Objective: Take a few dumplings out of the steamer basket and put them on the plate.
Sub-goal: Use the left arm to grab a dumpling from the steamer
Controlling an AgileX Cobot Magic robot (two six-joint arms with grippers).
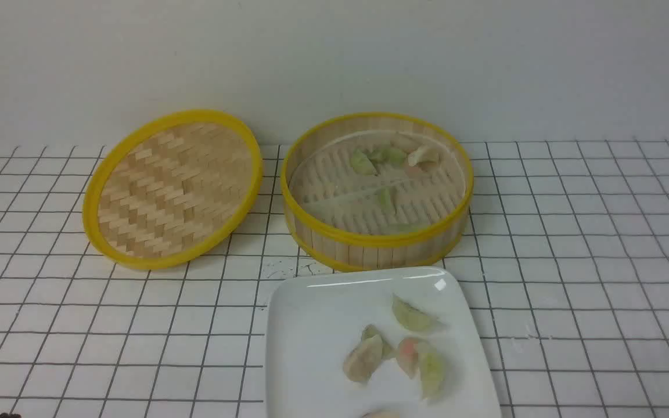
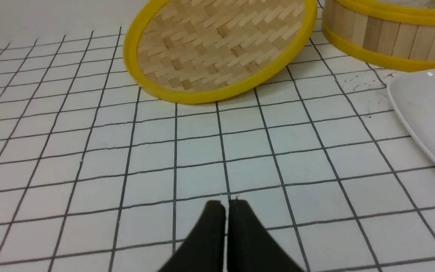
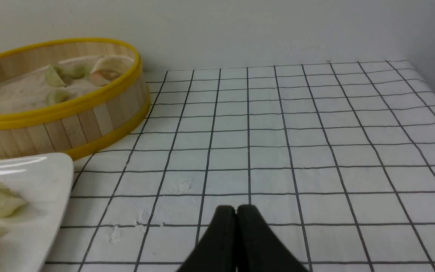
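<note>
In the front view we count one steamer basket (image 1: 376, 238), one woven lid (image 1: 172, 188) just to its left, and one glossy white plate (image 1: 311, 325) just in front of the basket. About six dumplings (image 1: 362, 162) show on the basket's white liner, some pale green and some beige, with perhaps one more tucked under the near rim. On the plate we count five small translucent crescents, green, beige and pinkish-orange, clustered towards its right half, plus a sliver of a sixth at the frame's lower edge. In the left wrist view, the left gripper (image 2: 225, 204) hangs over the gridded table (image 2: 89, 151) near the lid, its black jaws pressed together on nothing. In the right wrist view, the right gripper (image 3: 235, 208) is likewise closed and empty over the tiles, near the plate's corner but apart from it.
</note>
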